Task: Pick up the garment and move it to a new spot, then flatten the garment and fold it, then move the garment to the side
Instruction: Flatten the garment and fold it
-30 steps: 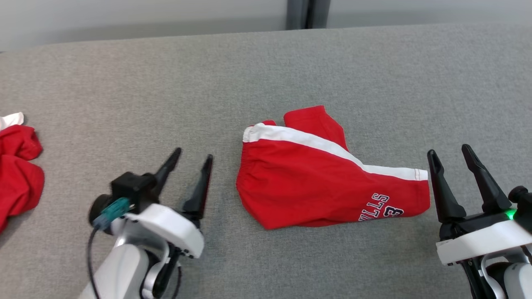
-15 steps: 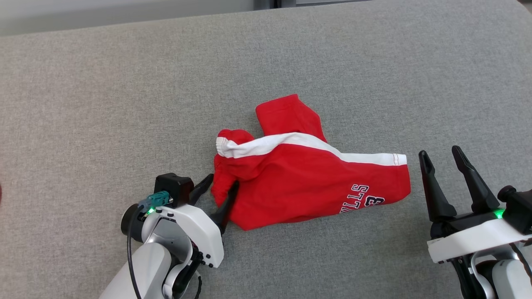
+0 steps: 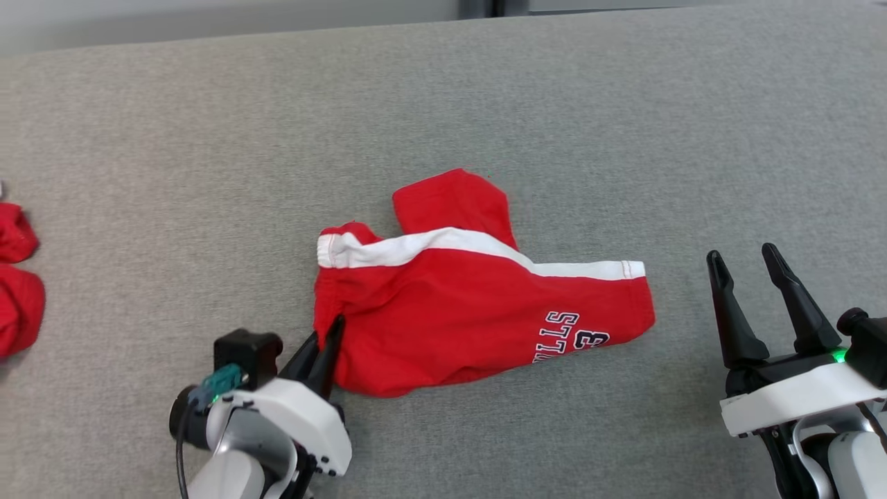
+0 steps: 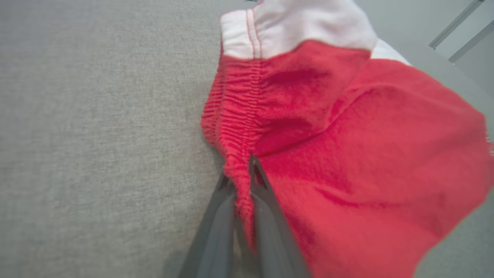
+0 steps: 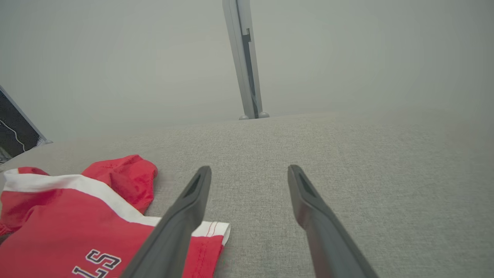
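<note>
The left gripper has its two dark fingers pinched almost together on the gathered elastic waistband of the red shorts. In the left wrist view a ridge of red cloth is squeezed up between them. In the head view the grip sits at the lower left corner of the shorts.

The right gripper holds nothing. Its fingers stand wide apart over the grey fabric surface, near the hem of the shorts' leg and not touching it.

The shorts lie near the middle of the surface, between the two grippers, mostly flat but rumpled at the waistband. A white stripe runs along the upper edge from the waistband to the leg hem. One red leg pokes out beyond the stripe. Dark-and-white lettering marks the leg nearest the right gripper. Another red garment lies at the far left edge of the head view, well apart from the shorts.
</note>
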